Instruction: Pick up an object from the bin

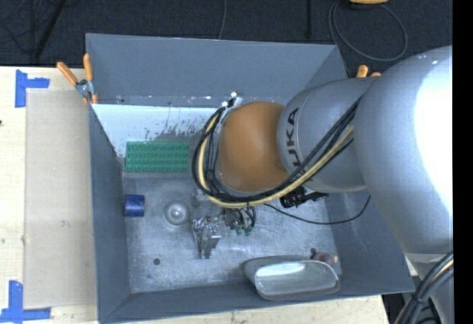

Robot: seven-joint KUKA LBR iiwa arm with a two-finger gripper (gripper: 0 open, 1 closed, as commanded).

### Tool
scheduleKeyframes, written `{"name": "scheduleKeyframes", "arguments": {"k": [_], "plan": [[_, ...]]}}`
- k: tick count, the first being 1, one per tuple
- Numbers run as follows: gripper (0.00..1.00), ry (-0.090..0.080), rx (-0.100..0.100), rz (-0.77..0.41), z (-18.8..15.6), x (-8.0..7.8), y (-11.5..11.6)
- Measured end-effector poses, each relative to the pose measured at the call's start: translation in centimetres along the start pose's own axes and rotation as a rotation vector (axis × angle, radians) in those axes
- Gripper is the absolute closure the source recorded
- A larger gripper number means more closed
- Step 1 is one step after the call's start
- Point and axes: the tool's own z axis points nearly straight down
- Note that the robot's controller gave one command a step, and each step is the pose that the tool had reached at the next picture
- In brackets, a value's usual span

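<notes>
Orange, smooth and domed, the wrist cover [247, 146] sits with its looped black and yellow cables [203, 167] over the middle of the grey metal bin [222, 63]. Together with the broad silver arm [399, 152] it hides the floor beneath and the bin's right side.

Below the cover's lower left edge the gripper [205, 235] reaches down to the speckled floor as a small tangle of grey metal parts. It is too cluttered to make out, so whether it is open or closed, or has hold of anything, cannot be told.

The nearest loose thing is a small round clear piece [175, 214], pale and glassy, lying just left of the gripper. Whether the two touch cannot be told. Seen from above it is a circle, so it shows no long axis and no heading.

Further left lies a small blue block [134, 205], squarish and matte. Behind it, against the sloping back wall, a flat green ridged slab [157, 156] runs with its long side left to right, and its right end meets the cables.

Near the front wall a grey oval shell [292, 278] with a pale glossy face lies lengthwise, left to right and slightly tilted. A reddish bit at its right end is too small to identify.
</notes>
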Motion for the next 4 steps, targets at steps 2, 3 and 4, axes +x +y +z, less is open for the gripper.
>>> {"name": "scheduleKeyframes", "arguments": {"k": [2, 3, 4], "plan": [[0.0, 0.002, 0.001, 0.009, -0.34, -0.09, 0.17], [0.0, 0.002, 0.002, 0.015, -0.38, -0.1, 0.2], [0.0, 0.002, 0.002, 0.022, -0.4, -0.1, 0.21]]}}
